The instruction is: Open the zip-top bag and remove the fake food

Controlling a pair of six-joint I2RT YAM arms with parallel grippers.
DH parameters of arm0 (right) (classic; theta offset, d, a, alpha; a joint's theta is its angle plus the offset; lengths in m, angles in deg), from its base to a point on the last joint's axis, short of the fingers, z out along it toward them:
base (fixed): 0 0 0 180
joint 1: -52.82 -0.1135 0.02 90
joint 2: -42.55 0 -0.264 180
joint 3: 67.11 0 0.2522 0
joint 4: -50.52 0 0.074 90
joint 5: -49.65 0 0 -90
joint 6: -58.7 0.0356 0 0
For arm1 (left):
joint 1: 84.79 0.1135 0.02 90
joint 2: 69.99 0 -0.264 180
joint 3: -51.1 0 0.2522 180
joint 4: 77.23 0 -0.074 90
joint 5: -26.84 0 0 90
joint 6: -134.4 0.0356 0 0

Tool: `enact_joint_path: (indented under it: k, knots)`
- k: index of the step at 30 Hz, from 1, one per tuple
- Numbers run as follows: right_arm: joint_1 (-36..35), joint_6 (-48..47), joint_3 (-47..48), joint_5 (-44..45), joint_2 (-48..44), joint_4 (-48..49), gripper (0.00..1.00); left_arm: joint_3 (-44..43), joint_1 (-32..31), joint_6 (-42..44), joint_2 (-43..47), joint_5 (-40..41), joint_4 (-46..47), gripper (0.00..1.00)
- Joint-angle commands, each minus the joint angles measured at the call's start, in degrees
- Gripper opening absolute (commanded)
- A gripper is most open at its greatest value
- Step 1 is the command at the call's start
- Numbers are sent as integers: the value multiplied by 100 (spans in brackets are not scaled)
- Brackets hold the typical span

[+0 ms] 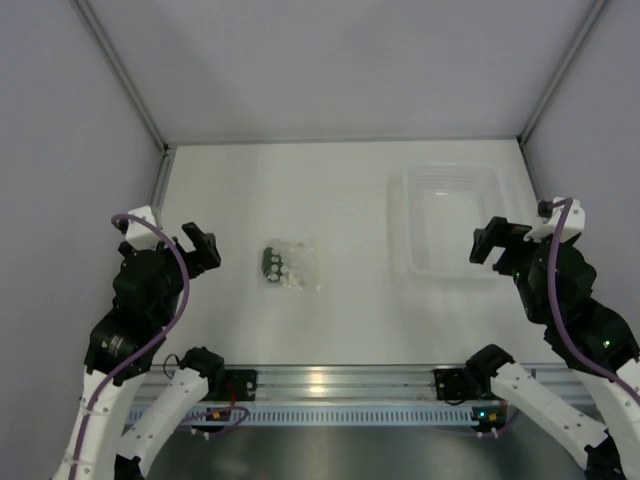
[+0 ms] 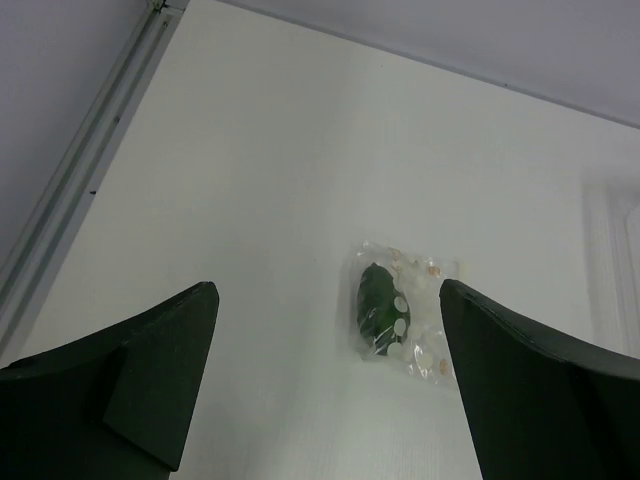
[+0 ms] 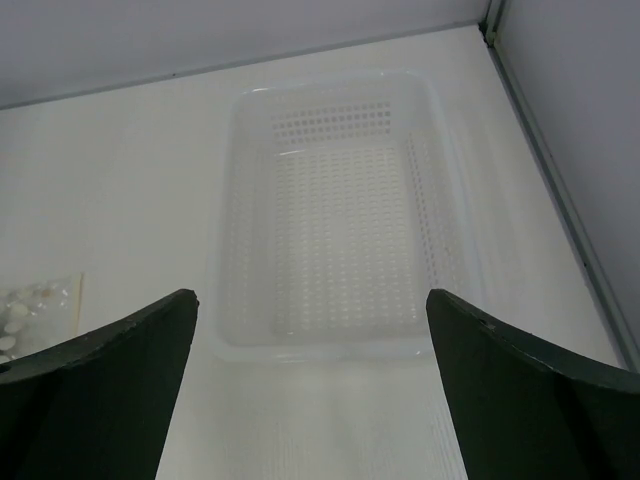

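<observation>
Bag position: we find the zip-top bag lying flat on the table, between the two arms and nearer the left one, well apart from the tray. The fake food is inside it, at the end toward the left arm. The bag looks shut, though we cannot tell which edge carries the zip.

The left gripper and the right gripper both hang above the table with fingers spread wide and nothing in them. The left one is aimed at the bag, the right one at the tray.

Hazards, in our judgement:
- The film is thin and slick, so a pinch from above may push the bag along the table instead of lifting it.
- A grip closing over the green piece would clamp the food through the plastic and hold the bag shut.
- A pull on the wrong edge would stretch the film without parting the seal.
- The right arm has the longer reach, and a late or off-centre grip there would let the bag twist.
</observation>
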Motion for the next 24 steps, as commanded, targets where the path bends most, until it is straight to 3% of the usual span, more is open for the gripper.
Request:
enact_joint_path:
  k: [1,10,16,20,24]
  knots:
    - [-80,102,96,180,68,75,99,7,-12,63,-44,62,237,99]
    - [-80,58,-308,-127,-116,479,99,60,-12,89,18,71,237,99]
    - [-71,137,-677,-1251,42,961,99,60,-12,63,62,-25,237,99]
    - [-80,339,-1037,-2525,313,1611,99,174,-12,-16,141,-96,246,99]
    - [-80,760,-1537,-3720,902,2525,86,358,-12,-209,211,-113,281,99]
